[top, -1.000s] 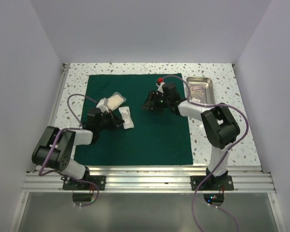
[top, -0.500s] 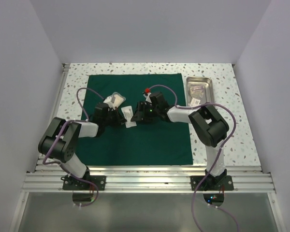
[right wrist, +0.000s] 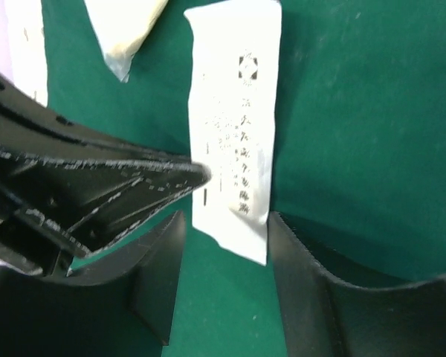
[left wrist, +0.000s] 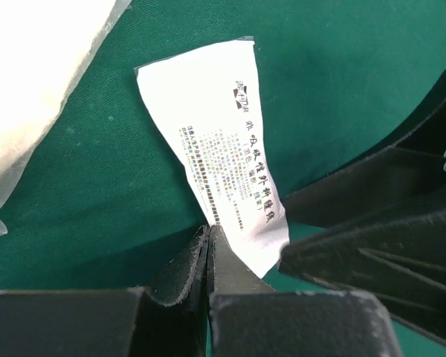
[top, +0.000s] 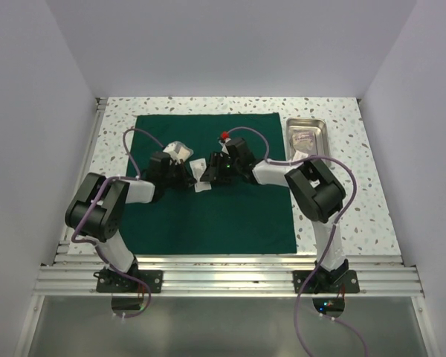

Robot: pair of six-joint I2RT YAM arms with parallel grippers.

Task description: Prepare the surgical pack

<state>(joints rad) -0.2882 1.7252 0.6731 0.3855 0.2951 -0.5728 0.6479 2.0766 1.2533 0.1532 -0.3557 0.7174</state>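
Surgical pack (top: pixel 208 219): the dark green sheet lies flat and unfolded on the table, under both grippers. The steel tray (top: pixel 306 121) stands off its right edge.

Item in hand: a white printed packet (right wrist: pixel 234 134) held by its edge in my left gripper just over the sheet near the centre, between my two grippers. A clear gauze pouch (top: pixel 180 151) lies just beyond it on the left.

Right gripper (right wrist: pixel 227 219): jaws spread, one finger on each side of the packet's near end. The packet's long axis runs straight away from these jaws, so they span its short width. I cannot tell whether the pads touch its edges.

Left gripper (left wrist: pixel 209 238): jaws pressed together, pinching the packet's edge. The tip sits at the same near end of the packet, which slants up and to the left in the left wrist view.

Governing relation: both grippers crowd one end of the packet, and the left one reaches across in front of the right fingers. The right gripper is already astride the packet, so I judge it well placed to close. The flat packet offers little edge to grip, and a closing pinch may catch the cloth.
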